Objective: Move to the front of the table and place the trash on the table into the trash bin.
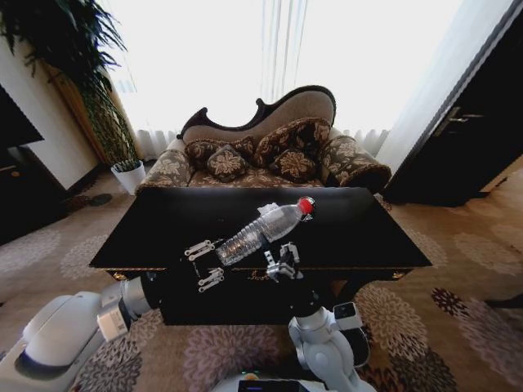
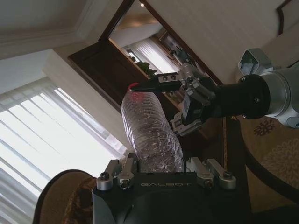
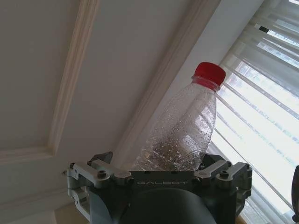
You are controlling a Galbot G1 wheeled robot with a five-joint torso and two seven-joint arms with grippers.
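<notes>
Bright curtained windows and a patterned sofa [image 1: 270,151] form the backdrop, and before them stands the black table [image 1: 368,233], its glossy top seen from the front edge. Above the front edge, near its centre, a clear plastic bottle [image 1: 263,230] with a red cap [image 1: 306,205] is held clear of the top, slanting up toward the far right corner. The left gripper [image 1: 204,263] is seen at the bottle's base, its jaws spread apart with the base sitting between them; whether they press on it cannot be told. The right gripper [image 1: 282,263] is raised just beside the bottle's middle, and it is open, not holding the bottle. Both forearms are lifted from below the front edge, the right wrist turned upward, the left about level. A slip is judged the main risk: the smooth, ribbed bottle could slide out at the base if grip is light, and drop onto the table.
</notes>
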